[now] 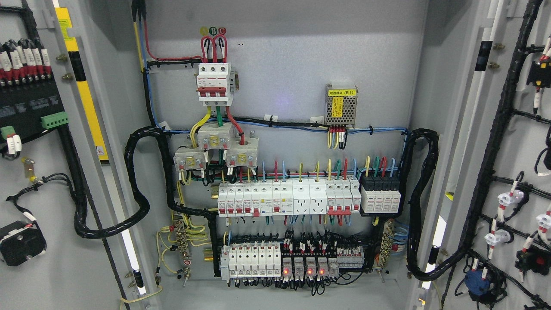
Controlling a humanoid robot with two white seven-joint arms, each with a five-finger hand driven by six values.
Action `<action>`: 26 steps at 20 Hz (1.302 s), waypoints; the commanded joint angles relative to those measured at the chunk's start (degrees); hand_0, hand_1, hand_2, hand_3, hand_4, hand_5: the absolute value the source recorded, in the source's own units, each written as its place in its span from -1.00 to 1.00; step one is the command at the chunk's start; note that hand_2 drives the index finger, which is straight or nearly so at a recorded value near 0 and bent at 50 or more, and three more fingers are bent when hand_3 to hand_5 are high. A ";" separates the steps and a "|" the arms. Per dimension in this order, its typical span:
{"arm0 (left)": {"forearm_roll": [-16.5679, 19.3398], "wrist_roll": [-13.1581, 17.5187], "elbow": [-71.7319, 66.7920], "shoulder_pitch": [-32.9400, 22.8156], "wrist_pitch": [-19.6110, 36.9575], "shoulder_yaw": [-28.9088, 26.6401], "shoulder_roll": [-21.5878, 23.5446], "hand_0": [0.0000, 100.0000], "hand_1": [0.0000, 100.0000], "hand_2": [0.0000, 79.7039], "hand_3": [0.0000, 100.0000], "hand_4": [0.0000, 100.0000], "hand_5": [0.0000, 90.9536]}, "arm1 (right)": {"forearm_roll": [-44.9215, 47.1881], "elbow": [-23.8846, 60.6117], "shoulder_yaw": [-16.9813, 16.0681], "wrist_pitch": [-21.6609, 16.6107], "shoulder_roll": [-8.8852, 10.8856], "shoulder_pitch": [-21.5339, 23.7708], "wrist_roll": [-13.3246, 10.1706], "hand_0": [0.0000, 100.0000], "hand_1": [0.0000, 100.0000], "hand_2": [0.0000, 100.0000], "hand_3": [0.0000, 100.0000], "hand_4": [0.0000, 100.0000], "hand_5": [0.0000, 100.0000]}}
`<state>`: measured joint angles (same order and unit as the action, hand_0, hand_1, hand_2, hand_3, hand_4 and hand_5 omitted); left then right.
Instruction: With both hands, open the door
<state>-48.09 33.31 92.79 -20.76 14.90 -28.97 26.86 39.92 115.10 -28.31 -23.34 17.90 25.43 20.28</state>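
A grey electrical cabinet fills the head view with both doors swung wide. The left door [56,181] shows its inner face with terminals and a black cable loom. The right door [495,172] also shows its inner face, with wiring and white connectors. Between them the back panel [292,64] carries a red and white main breaker [214,82], a row of white breakers [288,199] and a lower row of relays with red lights [297,261]. Neither of my hands nor any arm appears in the picture.
A small metal power supply [341,107] with a yellow label sits at the upper right of the panel. Thick black cable looms [137,185] curve from each door into the cabinet. A yellow and black strip [88,99] runs down the left door frame.
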 commanded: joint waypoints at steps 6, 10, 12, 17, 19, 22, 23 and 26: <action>-0.16 0.00 -3.58 2.04 -1.97 -0.48 1.97 -1.00 -1.00 -1.00 -1.00 -1.00 -1.00 | 0.07 -1.29 -0.96 -0.22 0.29 -0.73 -0.15 -0.56 -0.98 -1.00 -1.00 -1.00 -1.00; -0.51 0.00 -3.49 2.22 -1.98 -0.56 1.97 -1.00 -1.00 -1.00 -1.00 -1.00 -1.00 | 0.16 -0.85 -0.61 -0.48 0.12 -0.11 -0.15 -0.56 -0.98 -1.00 -1.00 -1.00 -1.00; -1.65 0.00 -3.23 2.13 -2.06 -0.56 1.97 -1.00 -1.00 -1.00 -1.00 -1.00 -1.00 | 1.73 -0.58 -0.08 -0.57 0.29 0.32 -0.07 -0.56 -0.98 -1.00 -1.00 -1.00 -1.00; -1.92 0.00 -1.56 2.22 -2.24 -0.56 1.97 -1.00 -1.00 -1.00 -1.00 -1.00 -1.00 | 3.24 0.47 2.90 -0.66 1.70 0.59 -0.07 -0.56 -0.98 -1.00 -1.00 -1.00 -1.00; -1.92 0.00 0.37 2.22 -3.55 -0.65 1.97 -1.00 -1.00 -1.00 -1.00 -1.00 -1.00 | 3.41 1.17 4.48 -0.66 2.75 0.50 -0.15 -0.56 -0.98 -1.00 -1.00 -1.00 -1.00; -2.27 0.00 4.23 2.04 -4.44 -0.91 1.97 -1.00 -1.00 -1.00 -1.00 -1.00 -1.00 | 3.41 1.35 6.95 -0.66 3.98 -0.02 -0.15 -0.56 -0.98 -1.00 -1.00 -1.00 -1.00; -2.36 0.00 5.38 2.04 -4.52 -0.74 1.97 -1.00 -1.00 -1.00 -1.00 -1.00 -1.00 | 3.41 1.44 7.47 -0.66 3.99 -0.11 -0.15 -0.56 -0.98 -1.00 -1.00 -1.00 -1.00; -2.63 -0.09 8.37 1.78 -5.31 0.22 1.79 -1.00 -1.00 -1.00 -1.00 -1.00 -1.00 | 3.41 1.70 9.84 -0.66 3.99 -0.20 -0.15 -0.56 -0.98 -1.00 -1.00 -1.00 -1.00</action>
<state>-50.23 33.24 94.10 -18.73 10.30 -29.48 28.61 43.06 115.69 -24.37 -24.24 20.12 25.54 19.86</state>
